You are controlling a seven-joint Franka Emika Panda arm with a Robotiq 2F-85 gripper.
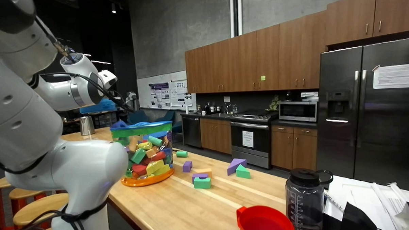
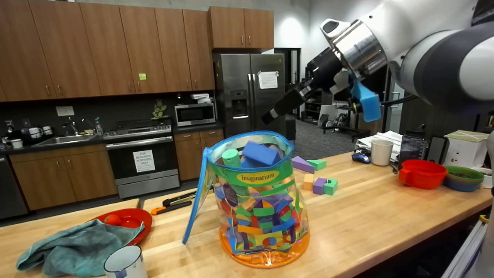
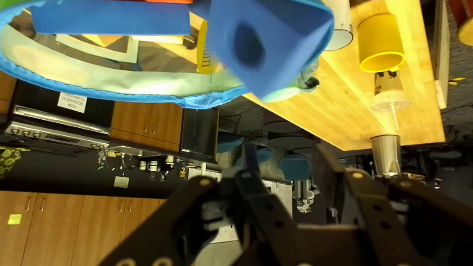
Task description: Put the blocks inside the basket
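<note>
Below the fingers (image 2: 274, 112), the see-through basket (image 2: 285, 171) stands on the table (image 2: 370, 216), filled with coloured blocks (image 2: 266, 226), a blue block (image 2: 259, 154) tilted at its mouth. The gripper (image 3: 290, 164) is unclenched, its fingers spread with a gap between. Lower than those fingers and apart from the basket, a purple wedge (image 2: 303, 165) and a green wedge (image 2: 317, 165) lie close together, other loose blocks near them

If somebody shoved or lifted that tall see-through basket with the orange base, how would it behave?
The tall see-through basket is probably light, being packed with multicoloured foam blocks. It may flex when squeezed, since its clear, blue-edged flap hangs down one side. A gentle push would likely slide, not tip it: its orange base is broad.
</note>
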